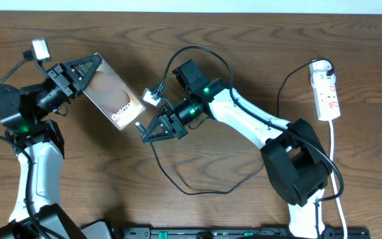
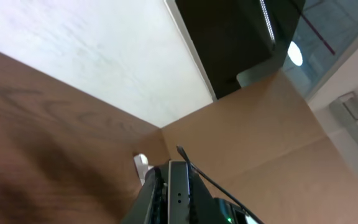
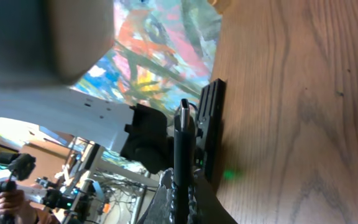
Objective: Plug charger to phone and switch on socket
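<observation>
My left gripper [image 1: 85, 70] is shut on the upper end of the phone [image 1: 111, 93] and holds it tilted above the table, "Galaxy" end toward the right arm. In the left wrist view the phone's thin edge [image 2: 179, 190] sits between the fingers [image 2: 178, 205]. My right gripper [image 1: 148, 133] is shut on the charger's black connector [image 3: 182, 134], its tip [image 3: 184, 104] sticking out past the fingers [image 3: 182, 186] and close to the phone's lower end. The charger cable [image 1: 197, 191] loops across the table. The white socket [image 1: 327, 89] lies at the far right, away from both grippers.
The socket's white cord [image 1: 337, 166] runs down the right side. The right arm's thicker black cable [image 1: 201, 50] arches above its wrist. The wooden table [image 1: 244, 26] extends behind the arms, and the arm bases stand at the front edge.
</observation>
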Available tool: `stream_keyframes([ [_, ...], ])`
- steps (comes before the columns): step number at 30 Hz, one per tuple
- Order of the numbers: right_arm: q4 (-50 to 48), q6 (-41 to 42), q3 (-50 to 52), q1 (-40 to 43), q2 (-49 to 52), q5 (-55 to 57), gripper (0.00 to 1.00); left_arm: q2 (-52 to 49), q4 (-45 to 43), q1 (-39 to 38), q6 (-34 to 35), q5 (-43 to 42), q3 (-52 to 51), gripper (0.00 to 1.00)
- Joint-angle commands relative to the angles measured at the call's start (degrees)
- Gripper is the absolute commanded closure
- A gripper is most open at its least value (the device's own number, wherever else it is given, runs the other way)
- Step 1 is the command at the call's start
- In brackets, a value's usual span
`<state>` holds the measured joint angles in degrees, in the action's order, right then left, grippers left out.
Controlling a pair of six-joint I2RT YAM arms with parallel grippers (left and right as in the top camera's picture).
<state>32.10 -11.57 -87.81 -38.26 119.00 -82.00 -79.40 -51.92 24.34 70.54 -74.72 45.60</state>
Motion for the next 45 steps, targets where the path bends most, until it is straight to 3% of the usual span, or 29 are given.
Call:
stream_keyframes([
  [1,-0.24,-0.72,-0.79,0.94,0.63,-7.48,0.98,0.39,-1.42,1.09,1.57,1.73,0.76,0.93],
  [11,-1.46,-0.94,-0.79,0.42,0.63,-7.5,0.96,0.28,-1.68,1.53,1.33,-2.73,0.76,0.92],
  [36,-4.9,-0.76,-0.79,-1.88,0.63,-7.45,0.96,-0.09,-4.37,1.53,0.0,-3.26,0.76,0.93],
  [45,-4.92,5.88,-0.79,-1.31,0.63,-1.03,0.99,-0.09,-4.37,1.53,0.04,-3.26,0.76,0.93],
])
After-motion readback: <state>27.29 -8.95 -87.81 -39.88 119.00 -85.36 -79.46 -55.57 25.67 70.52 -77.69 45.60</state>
